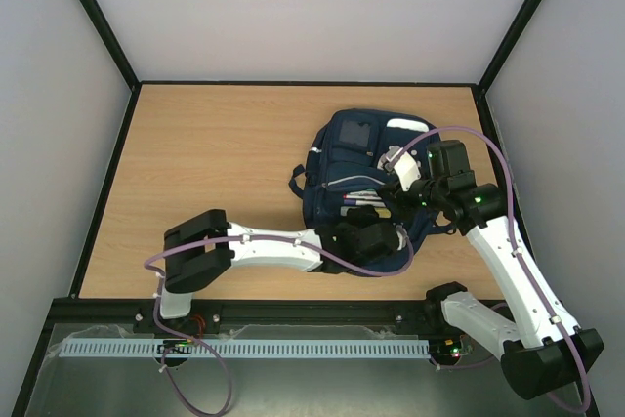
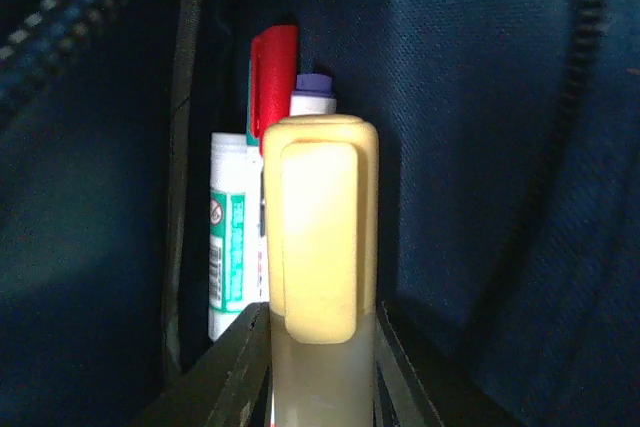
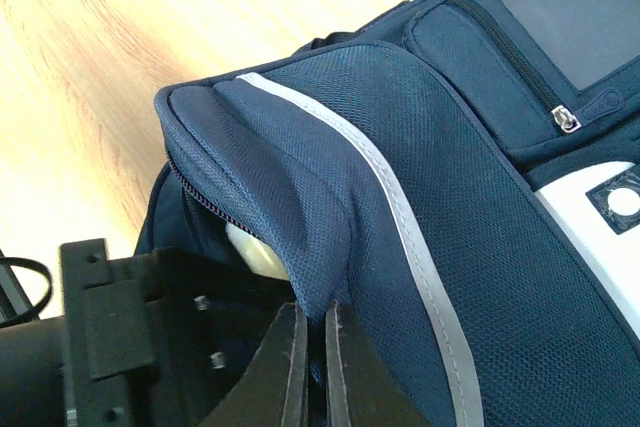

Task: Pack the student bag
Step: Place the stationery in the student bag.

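Counter (image 1: 215,163): light wood, walled on three sides.

Left end effector (image 1: 376,239): reaches across from the left base to the near edge of the student bag (image 1: 352,148). In the wrist view it (image 2: 320,387) is closed on a yellow-capped marker (image 2: 320,227), one finger on each side of the barrel, cap pointing away. Navy bag fabric (image 2: 500,147) surrounds the marker. Standing just behind it, against the fabric, are a white tube (image 2: 228,237) with a green label, a red-capped pen (image 2: 273,67) and a purple-capped item (image 2: 313,92).

Student bag: lies on the right-centre part of the counter, front pockets facing up.

Right end effector (image 1: 405,183): reaches in from the right over the bag. In its wrist view it (image 3: 312,357) is clamped on a fold of the bag's navy flap (image 3: 450,197), jaws nearly touching through the cloth, just beside the reflective stripe (image 3: 400,217). The flap is raised, its zipped edge standing off the bag.
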Controlling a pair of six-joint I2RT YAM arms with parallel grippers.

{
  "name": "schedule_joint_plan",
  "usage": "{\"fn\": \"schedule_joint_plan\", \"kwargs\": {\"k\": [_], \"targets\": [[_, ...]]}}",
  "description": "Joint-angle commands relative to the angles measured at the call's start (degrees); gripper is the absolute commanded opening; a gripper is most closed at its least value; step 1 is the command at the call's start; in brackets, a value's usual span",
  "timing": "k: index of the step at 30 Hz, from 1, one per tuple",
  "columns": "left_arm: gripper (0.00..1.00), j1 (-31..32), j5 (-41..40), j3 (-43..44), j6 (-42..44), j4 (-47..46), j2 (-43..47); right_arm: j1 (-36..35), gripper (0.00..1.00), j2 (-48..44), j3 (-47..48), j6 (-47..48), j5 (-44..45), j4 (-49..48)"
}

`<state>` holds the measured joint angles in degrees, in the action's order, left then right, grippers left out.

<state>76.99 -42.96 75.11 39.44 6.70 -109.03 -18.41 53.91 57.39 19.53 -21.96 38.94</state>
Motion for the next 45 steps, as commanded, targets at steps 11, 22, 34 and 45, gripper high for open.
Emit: {"fn": "schedule_joint_plan", "kwargs": {"k": [11,22,34,45], "targets": [[0.21,-4.92,0.51,4.41,8.4,-8.37,-5.4,-0.05,0.01,-1.67,3.22,-0.27,-4.33,-0.53],[0.38,-0.87,-2.8,0.61,1.72,-6.04,3.91,-0.04,0.01,-1.14,1.55,-0.8,-3.57,-2.11],[0.38,3.7,-1.25,-10.01,-13.58,1.36,18.03,-0.04,0.01,0.34,0.53,-1.37,-4.02,-3.86],[0.55,0.22,-0.14,-24.24,-40.46,0.51,34.37,-0.05,0.01,-1.19,-2.36,0.11,-1.57,-3.25]]}}
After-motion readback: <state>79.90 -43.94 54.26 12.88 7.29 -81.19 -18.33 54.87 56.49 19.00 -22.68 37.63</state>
